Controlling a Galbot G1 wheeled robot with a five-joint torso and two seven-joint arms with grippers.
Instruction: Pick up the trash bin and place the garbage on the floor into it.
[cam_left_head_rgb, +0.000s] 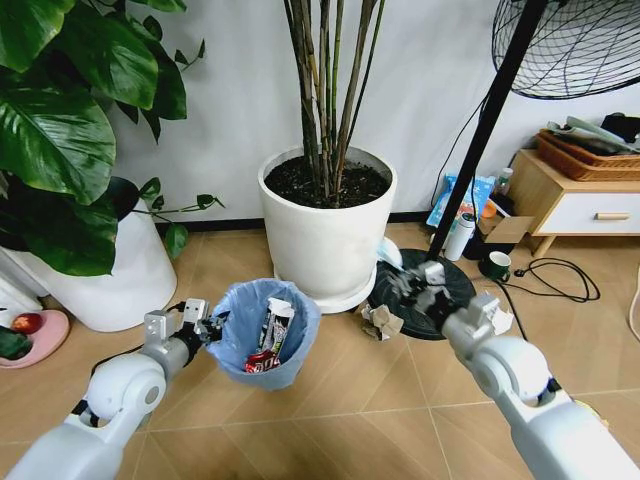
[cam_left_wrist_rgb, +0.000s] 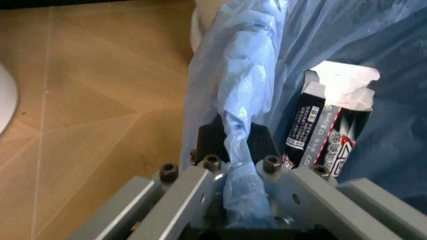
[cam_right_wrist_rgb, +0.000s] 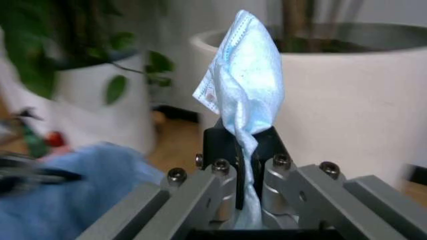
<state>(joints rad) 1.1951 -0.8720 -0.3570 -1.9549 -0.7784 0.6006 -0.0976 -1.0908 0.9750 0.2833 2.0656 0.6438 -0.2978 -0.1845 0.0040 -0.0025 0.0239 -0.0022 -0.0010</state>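
Observation:
My left gripper (cam_left_head_rgb: 212, 328) is shut on the left rim of the trash bin (cam_left_head_rgb: 238, 300), pinching its crinkly blue bag (cam_left_wrist_rgb: 240, 95), and holds it just above the floor (cam_left_head_rgb: 350, 400). Inside the bin lie a black-white box (cam_left_head_rgb: 275, 325) (cam_left_wrist_rgb: 327, 130) and a red wrapper (cam_left_head_rgb: 262, 362). To the bin's right, my right gripper (cam_left_head_rgb: 412, 283) (cam_right_wrist_rgb: 243, 145) is shut on a pale blue crumpled piece of garbage (cam_right_wrist_rgb: 243, 75) (cam_left_head_rgb: 390, 255), raised near the fan base. A crumpled brown-white paper (cam_left_head_rgb: 380, 322) lies on the floor beside that base.
A large white plant pot (cam_left_head_rgb: 325, 220) stands right behind the bin, another white pot (cam_left_head_rgb: 120, 280) at the left. A fan's black base (cam_left_head_rgb: 455, 290) and pole (cam_left_head_rgb: 490, 110) are under my right arm. A wooden cabinet (cam_left_head_rgb: 580, 195), green mug (cam_left_head_rgb: 497, 265) and cable (cam_left_head_rgb: 560, 280) sit far right.

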